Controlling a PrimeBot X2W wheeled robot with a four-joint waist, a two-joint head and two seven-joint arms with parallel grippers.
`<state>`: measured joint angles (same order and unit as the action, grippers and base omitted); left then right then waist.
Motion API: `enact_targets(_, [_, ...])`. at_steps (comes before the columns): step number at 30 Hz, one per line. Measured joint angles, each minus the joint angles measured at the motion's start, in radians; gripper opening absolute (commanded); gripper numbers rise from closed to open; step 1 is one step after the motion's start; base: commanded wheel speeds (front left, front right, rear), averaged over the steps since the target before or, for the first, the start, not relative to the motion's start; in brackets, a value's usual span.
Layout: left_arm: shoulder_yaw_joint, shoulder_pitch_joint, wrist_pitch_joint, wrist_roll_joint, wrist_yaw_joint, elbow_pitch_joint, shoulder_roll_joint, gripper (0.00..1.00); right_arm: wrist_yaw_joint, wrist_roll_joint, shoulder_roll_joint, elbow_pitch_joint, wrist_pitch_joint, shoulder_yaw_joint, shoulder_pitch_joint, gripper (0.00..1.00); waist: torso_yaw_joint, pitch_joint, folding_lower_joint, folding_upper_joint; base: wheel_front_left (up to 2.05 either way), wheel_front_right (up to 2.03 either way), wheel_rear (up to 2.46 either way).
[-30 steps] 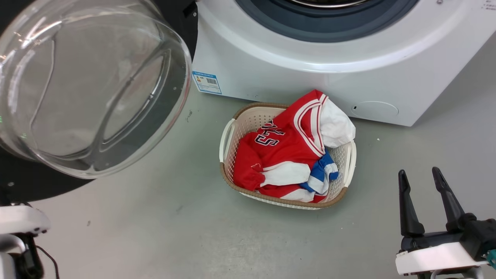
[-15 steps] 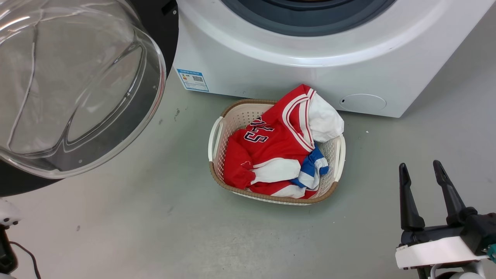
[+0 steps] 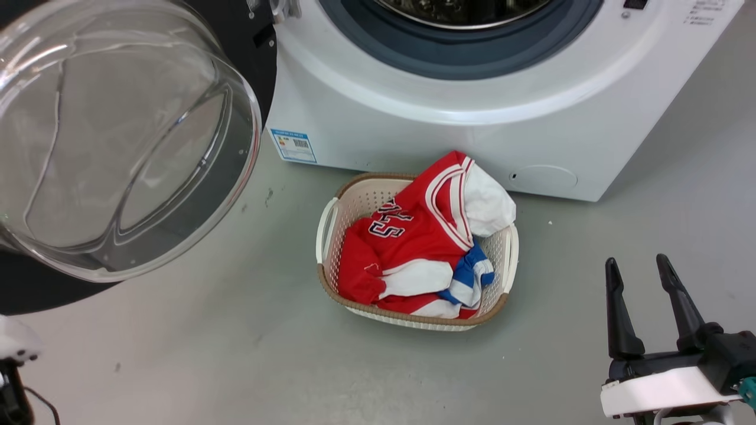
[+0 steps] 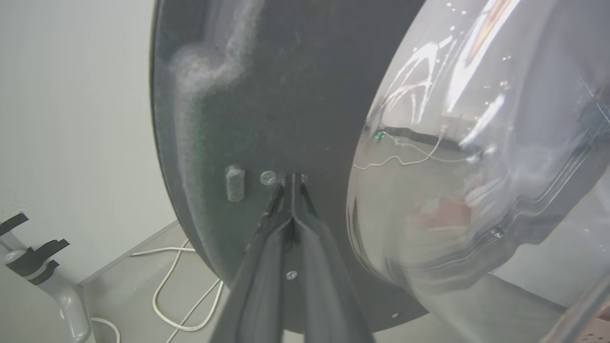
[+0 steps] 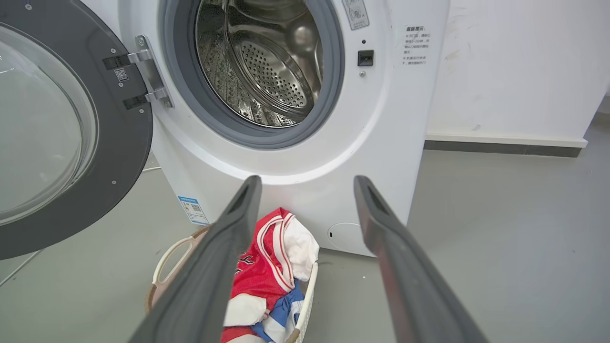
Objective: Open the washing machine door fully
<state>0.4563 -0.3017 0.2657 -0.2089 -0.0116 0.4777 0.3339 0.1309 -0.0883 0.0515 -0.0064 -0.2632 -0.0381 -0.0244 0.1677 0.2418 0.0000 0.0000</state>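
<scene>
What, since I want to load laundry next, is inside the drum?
Bare perforated steel lines the drum in the right wrist view, with no clothes on the walls in view. Its lower front is hidden behind the grey ring, so that part cannot be checked.

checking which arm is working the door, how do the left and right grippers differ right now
The left gripper is shut, fingers pressed together; the right gripper is open, fingers spread apart. The left gripper's tips are at the black inner face of the washing machine door; the right gripper hangs over the floor, holding nothing, apart from the laundry basket. Both have two long dark fingers.
</scene>
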Motion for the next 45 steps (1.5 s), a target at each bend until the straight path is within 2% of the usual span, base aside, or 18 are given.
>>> enact_targets(9, [-0.012,0.139,0.0,0.068,0.036,-0.189,-0.068,0.0,0.0,-0.034,0.0,0.011,0.0,-0.004,-0.05,1.0,-0.008,-0.101,-0.0001,0.0,0.0,0.0,0.0])
enact_targets(14, [-0.068,0.195,0.0,0.11,0.047,-0.318,-0.138,0.0,0.0,-0.043,0.0,0.013,0.0,-0.016,-0.067,1.0,-0.008,-0.157,-0.0001,0.0,0.0,0.0,0.0])
enact_targets(24, [-0.204,0.281,0.0,0.167,0.077,-0.459,-0.219,0.0,0.0,-0.052,0.0,-0.012,0.0,-0.021,-0.093,1.0,-0.026,-0.226,-0.0001,0.0,0.0,0.0,0.0])
enact_targets(25, [-0.218,0.29,0.0,0.17,0.08,-0.465,-0.224,0.07,0.0,-0.053,0.0,-0.017,0.0,-0.02,-0.099,1.0,-0.03,-0.23,-0.0001,0.0,0.0,0.0,0.0])
enact_targets(26, [-0.231,0.297,0.0,0.17,0.082,-0.471,-0.23,0.41,0.0,-0.054,0.0,-0.02,0.0,-0.019,-0.104,1.0,-0.035,-0.233,-0.0001,0.0,0.0,0.0,0.0])
enact_targets(27, [-0.243,0.302,0.0,0.17,0.082,-0.475,-0.236,0.86,0.0,-0.054,0.0,-0.024,0.0,-0.018,-0.107,1.0,-0.041,-0.236,-0.0001,0.0,0.0,0.0,0.0])
enact_targets(28, [-0.256,0.307,0.0,0.17,0.082,-0.482,-0.242,1.0,0.0,-0.055,0.0,-0.03,0.0,-0.017,-0.107,1.0,-0.047,-0.238,-0.0001,0.0,0.0,0.0,0.0])
enact_targets(39, [-0.391,0.344,0.0,0.161,0.089,-0.486,-0.274,1.0,0.0,-0.06,0.0,-0.078,0.0,-0.001,-0.121,1.0,-0.119,-0.248,-0.0001,0.0,0.0,0.0,0.0])
enact_targets(45, [-0.455,0.355,0.0,0.169,0.058,-0.47,-0.28,1.0,0.0,-0.061,0.0,-0.085,0.0,-0.002,-0.126,1.0,-0.152,-0.245,-0.0001,0.0,0.0,0.0,0.0])
